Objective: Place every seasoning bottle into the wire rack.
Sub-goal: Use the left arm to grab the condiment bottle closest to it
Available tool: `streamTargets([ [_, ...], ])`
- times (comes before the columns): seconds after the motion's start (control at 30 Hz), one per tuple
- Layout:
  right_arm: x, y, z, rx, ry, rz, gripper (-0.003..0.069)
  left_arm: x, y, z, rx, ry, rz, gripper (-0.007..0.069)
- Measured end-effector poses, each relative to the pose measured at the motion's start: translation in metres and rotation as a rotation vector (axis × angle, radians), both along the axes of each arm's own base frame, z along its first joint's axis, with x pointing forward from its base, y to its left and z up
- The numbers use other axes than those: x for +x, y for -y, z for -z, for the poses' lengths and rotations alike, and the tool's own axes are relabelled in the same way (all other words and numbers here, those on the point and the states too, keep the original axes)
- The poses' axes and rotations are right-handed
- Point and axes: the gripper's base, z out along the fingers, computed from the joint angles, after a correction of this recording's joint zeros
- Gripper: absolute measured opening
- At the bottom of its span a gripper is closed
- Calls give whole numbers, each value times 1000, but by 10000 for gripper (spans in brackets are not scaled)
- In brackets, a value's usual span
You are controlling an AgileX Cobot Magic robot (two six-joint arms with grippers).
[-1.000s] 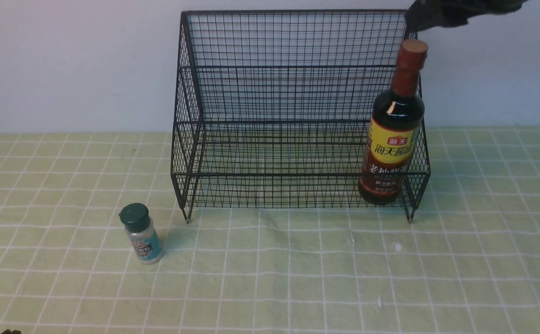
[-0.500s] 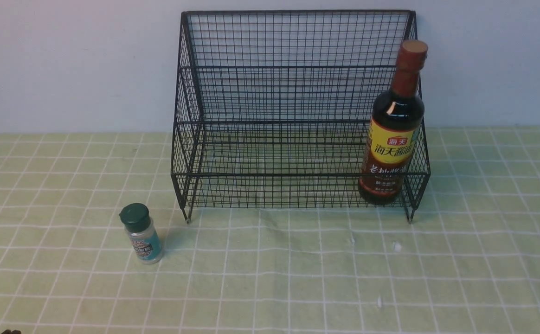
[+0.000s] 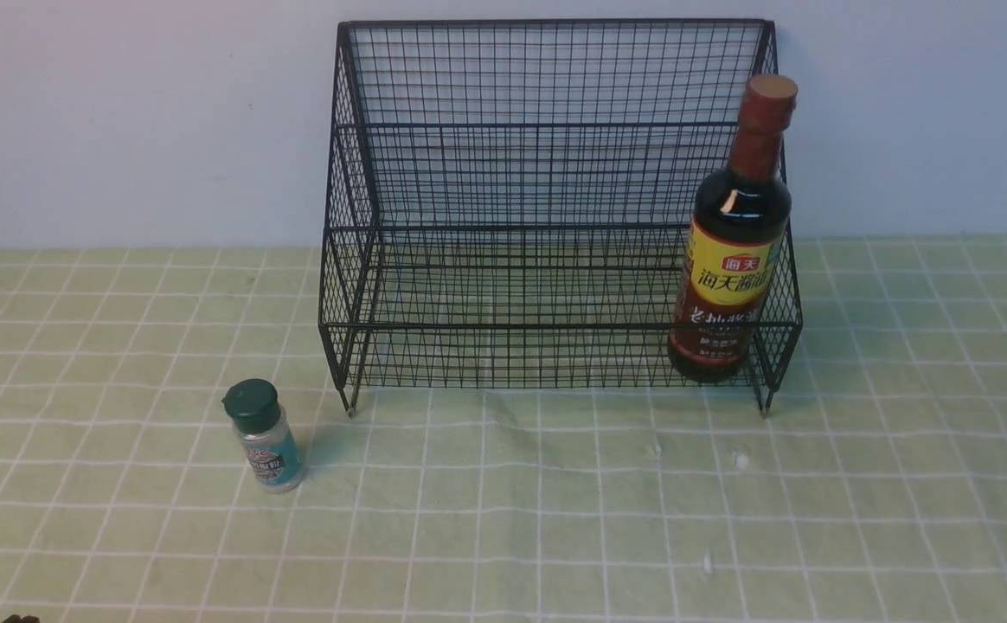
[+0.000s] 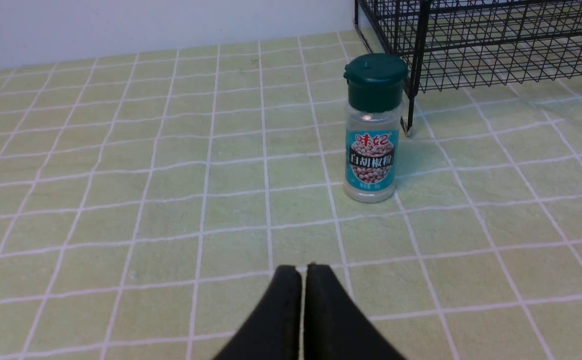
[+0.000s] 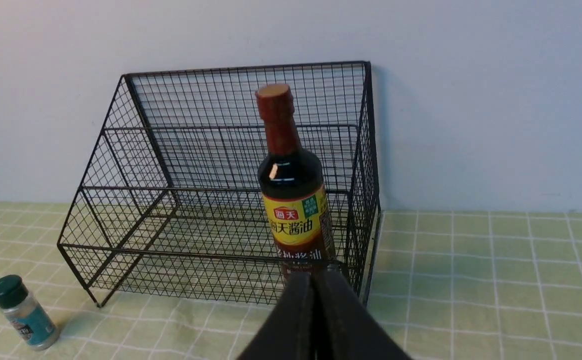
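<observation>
meanwhile, both jaws are closed; the sauce bottle stands in the rack, the shaker outside.

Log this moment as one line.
tall dark glass soy-sauce bottle: inside black wire-mesh rack | small clear green-capped shaker: upright outside rack | left fingers: shut | right fingers: shut

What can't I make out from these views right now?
- Base of the soy-sauce bottle, right wrist view: hidden by the right gripper and the rack's front mesh.
- Far side of the shaker, all views: turned away from the cameras.
- Smallest label print on the soy-sauce bottle, front view: too small to read.
- Right end of the wire rack, left wrist view: cut off by the picture's edge.
</observation>
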Motion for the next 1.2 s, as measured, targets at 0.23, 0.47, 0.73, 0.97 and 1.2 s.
streamTargets([
  [0.23, 14, -5, 58, 27, -57, -14, -15, 0, 0, 0, 0, 0, 0, -6],
  [0.47, 24, -4, 81, -72, 52, 12, -15, 0, 0, 0, 0, 0, 0, -6],
  [0.73, 16, 11, 141, -135, 117, 216, -15, 0, 0, 0, 0, 0, 0, -6],
  [0.97, 13, 16, 173, -152, -8, 287, -15, 0, 0, 0, 0, -2, 0, -6],
  [1.2, 13, 16, 173, -153, -8, 287, -15, 0, 0, 0, 0, -2, 0, -6],
])
